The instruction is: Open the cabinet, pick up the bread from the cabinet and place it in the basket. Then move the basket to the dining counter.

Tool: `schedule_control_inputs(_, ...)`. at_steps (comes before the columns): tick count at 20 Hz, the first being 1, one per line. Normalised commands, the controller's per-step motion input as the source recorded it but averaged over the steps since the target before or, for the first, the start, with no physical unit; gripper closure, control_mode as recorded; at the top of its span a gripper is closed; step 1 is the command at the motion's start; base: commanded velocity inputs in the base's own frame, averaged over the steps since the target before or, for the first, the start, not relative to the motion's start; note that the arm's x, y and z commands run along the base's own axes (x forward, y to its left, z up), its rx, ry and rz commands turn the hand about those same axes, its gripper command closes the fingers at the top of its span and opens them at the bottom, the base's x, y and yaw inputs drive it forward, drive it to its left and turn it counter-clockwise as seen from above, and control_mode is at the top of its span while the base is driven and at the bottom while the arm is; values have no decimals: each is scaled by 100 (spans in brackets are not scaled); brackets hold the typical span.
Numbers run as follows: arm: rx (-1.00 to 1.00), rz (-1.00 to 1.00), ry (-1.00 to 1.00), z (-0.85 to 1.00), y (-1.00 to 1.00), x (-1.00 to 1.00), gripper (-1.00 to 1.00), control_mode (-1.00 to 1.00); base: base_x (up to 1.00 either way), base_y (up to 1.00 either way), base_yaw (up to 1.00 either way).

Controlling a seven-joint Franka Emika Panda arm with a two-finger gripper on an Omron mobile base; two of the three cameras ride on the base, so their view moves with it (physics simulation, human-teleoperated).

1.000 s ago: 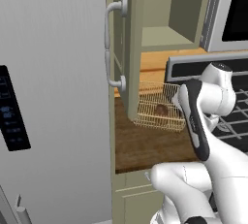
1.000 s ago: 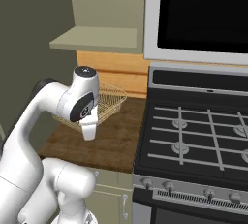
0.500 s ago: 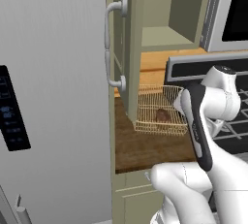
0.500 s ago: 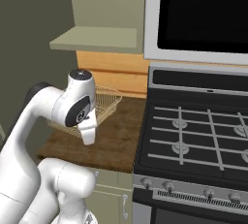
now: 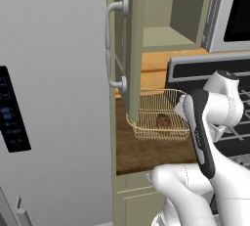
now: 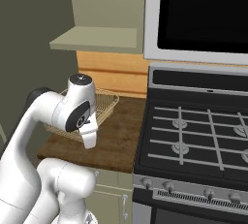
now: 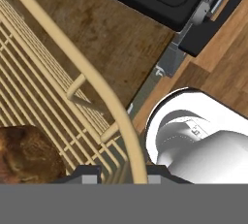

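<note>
The pale gold wire basket [image 5: 152,125] [image 6: 105,102] is held up above the short dark wood kitchen countertop [image 5: 146,149], and the small dark-brown bread [image 5: 163,120] [image 7: 26,152] lies inside it. My gripper [image 7: 118,174] is shut on the basket's rim [image 7: 104,94], which runs between the two dark fingertips [image 7: 87,173], a little to the right of the bread. In the left base view my forearm covers the basket's right side. The olive-beige cabinet stands open, its door [image 5: 131,49] swung out with the curved silver handle [image 5: 113,44]. The dining counter is out of view.
A grey fridge [image 5: 49,98] fills the left. The black stove [image 6: 193,136] adjoins the countertop [image 6: 116,131] on the right, with a microwave [image 6: 203,14] above it. The open cabinet door hangs just above the basket's left end. Beige drawers [image 5: 139,200] sit below the counter.
My arm has drawn back toward the base, and the basket has come slightly nearer with it. The grip on the rim is unchanged.
</note>
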Motion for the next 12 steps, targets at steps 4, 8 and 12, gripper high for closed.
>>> schedule_control_inputs(4, 0, 0, 0, 0, 0, 0, 100, -100, 0, 0, 0)
schedule_control_inputs(8, 0, 0, 0, 0, 0, -5, 100, 100, -42, 0, 0)
schedule_control_inputs(12, 0, 0, 0, 0, 0, 0, 100, 100, -80, -8, -2)
